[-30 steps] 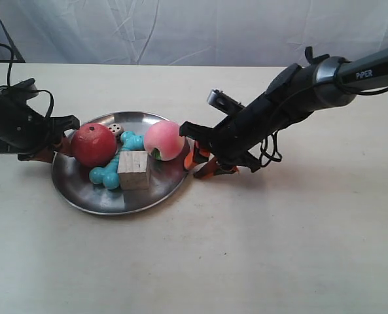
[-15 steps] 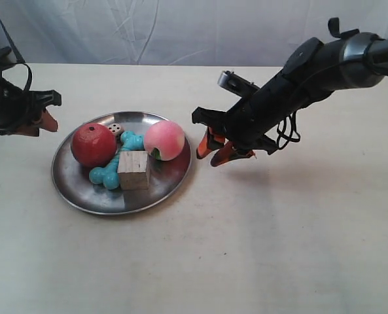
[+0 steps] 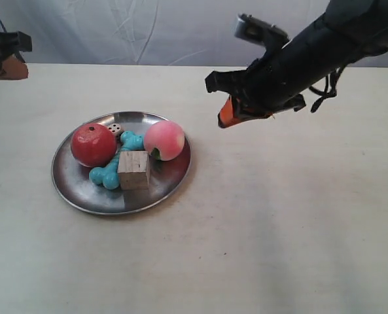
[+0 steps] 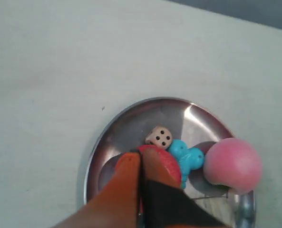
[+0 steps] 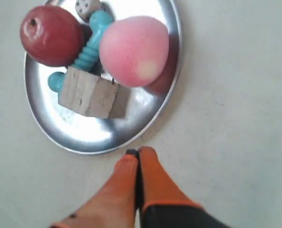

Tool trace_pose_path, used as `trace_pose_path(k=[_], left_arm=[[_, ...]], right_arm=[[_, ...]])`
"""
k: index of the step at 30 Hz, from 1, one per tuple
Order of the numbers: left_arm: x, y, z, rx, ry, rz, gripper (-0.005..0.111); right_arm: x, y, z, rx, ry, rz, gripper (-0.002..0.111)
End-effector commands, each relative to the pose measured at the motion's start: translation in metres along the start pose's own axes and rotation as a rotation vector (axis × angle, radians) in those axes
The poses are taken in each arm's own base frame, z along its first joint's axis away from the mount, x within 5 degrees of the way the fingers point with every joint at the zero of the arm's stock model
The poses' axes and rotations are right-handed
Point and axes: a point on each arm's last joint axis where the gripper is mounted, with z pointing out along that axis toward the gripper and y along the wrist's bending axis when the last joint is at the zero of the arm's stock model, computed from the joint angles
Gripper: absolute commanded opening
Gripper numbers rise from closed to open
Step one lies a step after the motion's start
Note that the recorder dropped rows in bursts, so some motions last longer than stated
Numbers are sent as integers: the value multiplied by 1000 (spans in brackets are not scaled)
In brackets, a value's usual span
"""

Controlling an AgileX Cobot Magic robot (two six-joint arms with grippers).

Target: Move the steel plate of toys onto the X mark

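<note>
Left gripper [image 4: 140,155] and right gripper [image 5: 138,153] pinched closed, empty, near shiny round steel plate [image 3: 82,191].

Beige table [image 3: 279,248], wrinkled white cloth [image 3: 148,33] at bk.

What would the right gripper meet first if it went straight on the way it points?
Probably the steel plate, at its near rim just ahead of the right gripper; the wooden cube lies beyond. Depth is unclear.
</note>
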Motion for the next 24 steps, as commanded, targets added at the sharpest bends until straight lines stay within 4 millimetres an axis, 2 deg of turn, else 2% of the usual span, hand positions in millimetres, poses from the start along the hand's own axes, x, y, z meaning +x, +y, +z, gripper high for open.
trace_pose_path(k=[1, 5, 10, 14, 17, 20, 24], left_arm=[[12, -29, -43, 78, -129, 67, 0], [40, -64, -79, 188, -205, 218, 0], [66, -79, -125, 215, -355, 349, 0], [89, -73, -167, 161, -536, 412, 0], [106, -67, -185, 108, -625, 467, 0], [121, -60, -192, 58, -662, 523, 0], [129, -54, -188, 31, -686, 530, 0]], right_arm=[[17, 33, -44, 66, -187, -180, 0], [42, 62, -77, 76, -378, -317, 0], [76, 82, -117, 46, -641, -406, 0], [104, 78, -131, 45, -773, -442, 0], [122, 69, -138, 49, -848, -436, 0], [136, 59, -138, 64, -892, -428, 0], [143, 49, -129, 87, -899, -406, 0]])
